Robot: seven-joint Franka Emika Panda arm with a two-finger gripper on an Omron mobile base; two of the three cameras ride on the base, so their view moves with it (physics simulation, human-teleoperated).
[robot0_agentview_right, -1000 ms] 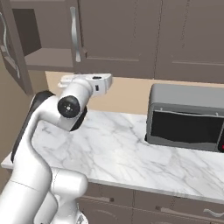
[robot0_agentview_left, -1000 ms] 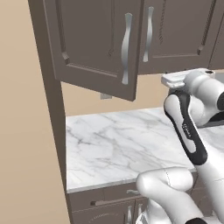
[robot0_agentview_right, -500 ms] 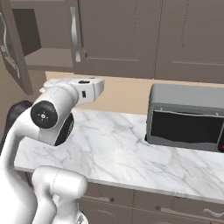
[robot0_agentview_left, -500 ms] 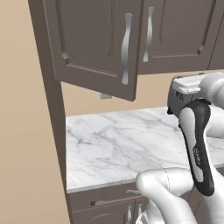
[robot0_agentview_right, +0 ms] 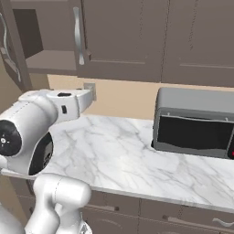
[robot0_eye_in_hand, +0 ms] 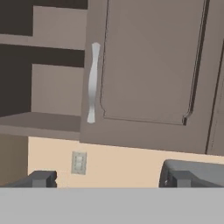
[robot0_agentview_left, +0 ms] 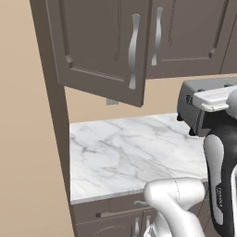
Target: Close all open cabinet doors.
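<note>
One cabinet door (robot0_agentview_left: 99, 46) stands open, swung out over the left end of the counter, its silver handle (robot0_agentview_left: 133, 51) facing me. The same open door (robot0_agentview_right: 6, 43) shows at the far left of the right base view, beside the bare cabinet shelf (robot0_agentview_right: 45, 59). The neighbouring cabinet door (robot0_eye_in_hand: 148, 70) is shut, with its handle (robot0_eye_in_hand: 92, 83) next to the open compartment. My gripper (robot0_eye_in_hand: 109, 179) is open and holds nothing. It hangs in the air below the cabinets, pointing at the shut door and well short of it. My hand (robot0_agentview_right: 73, 101) floats over the counter's left part.
A grey microwave (robot0_agentview_right: 196, 123) stands on the marble counter (robot0_agentview_right: 119, 155) to the right. A wall outlet (robot0_eye_in_hand: 78, 162) sits on the beige backsplash under the cabinets. Brown drawer fronts (robot0_agentview_left: 106, 210) run below the counter edge. A tall dark side panel (robot0_agentview_left: 53, 115) closes the counter's left end.
My hand has drawn back toward the base and sunk a little as the arm folded. The cabinet doors have not moved.
</note>
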